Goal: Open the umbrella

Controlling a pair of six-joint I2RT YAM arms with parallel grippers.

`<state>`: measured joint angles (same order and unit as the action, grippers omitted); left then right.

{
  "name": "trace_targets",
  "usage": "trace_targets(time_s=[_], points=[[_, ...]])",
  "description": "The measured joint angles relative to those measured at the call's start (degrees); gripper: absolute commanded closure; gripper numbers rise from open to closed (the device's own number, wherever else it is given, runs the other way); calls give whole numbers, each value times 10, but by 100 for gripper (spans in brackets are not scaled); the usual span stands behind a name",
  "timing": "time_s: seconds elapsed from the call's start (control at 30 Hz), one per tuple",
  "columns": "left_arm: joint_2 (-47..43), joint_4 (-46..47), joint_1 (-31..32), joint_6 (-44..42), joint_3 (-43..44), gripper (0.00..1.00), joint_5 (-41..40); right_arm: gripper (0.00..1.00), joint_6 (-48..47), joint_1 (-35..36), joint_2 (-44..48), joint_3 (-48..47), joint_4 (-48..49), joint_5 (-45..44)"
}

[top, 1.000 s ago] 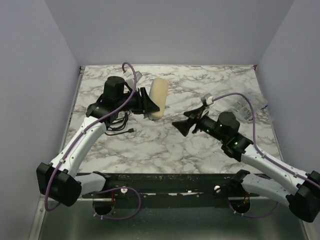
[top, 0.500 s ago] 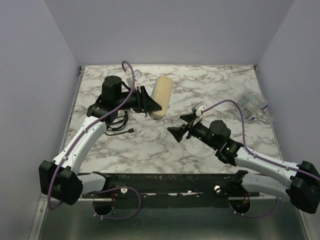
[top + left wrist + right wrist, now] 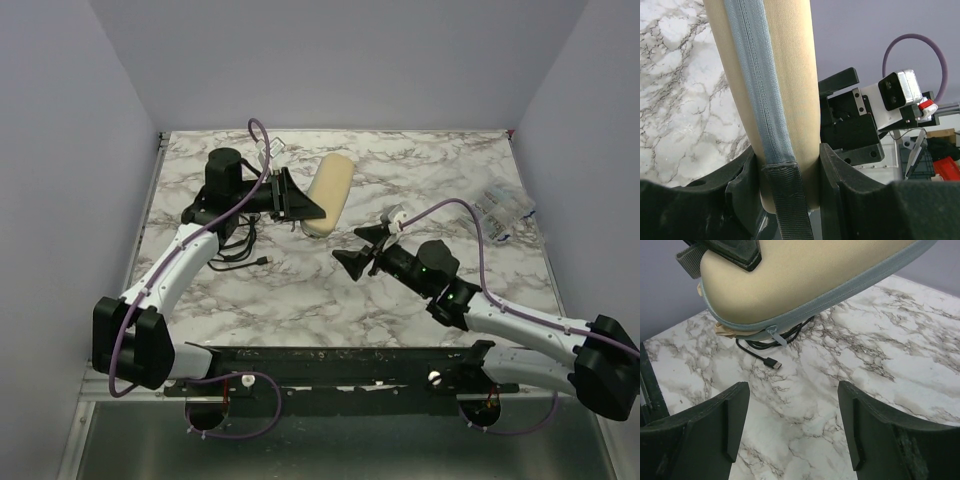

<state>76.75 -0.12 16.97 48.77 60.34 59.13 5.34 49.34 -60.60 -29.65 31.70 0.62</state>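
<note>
The umbrella itself does not show in any view. My left gripper (image 3: 303, 208) is shut on the near end of a pale tan oval hard case (image 3: 328, 192) with a grey-blue zipper seam (image 3: 752, 75) and holds it above the table. The case (image 3: 790, 70) sits between the left gripper's (image 3: 790, 170) pads, with a dark webbing strap (image 3: 790, 200) hanging from its end. My right gripper (image 3: 355, 248) is open and empty, just right of and below the case (image 3: 805, 275). A grey zipper pull (image 3: 776, 336) hangs from the seam above the right gripper (image 3: 792, 410).
A black USB cable (image 3: 240, 250) lies coiled on the marble table (image 3: 300, 290) under the left arm, its plug (image 3: 772, 363) pointing toward the right gripper. A clear plastic bag (image 3: 503, 208) lies at the table's right edge. Grey walls close in three sides.
My right gripper has moved left toward the case and its jaws have narrowed slightly. The left arm has swung the case's far end to the right, still gripping it.
</note>
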Motion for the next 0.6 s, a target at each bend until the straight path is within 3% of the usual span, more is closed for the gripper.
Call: trace_targets(time_s=[0.6], points=[[-16,-96,15,-84,21,100,-32,46,-23,2,-70,0,103,-3]])
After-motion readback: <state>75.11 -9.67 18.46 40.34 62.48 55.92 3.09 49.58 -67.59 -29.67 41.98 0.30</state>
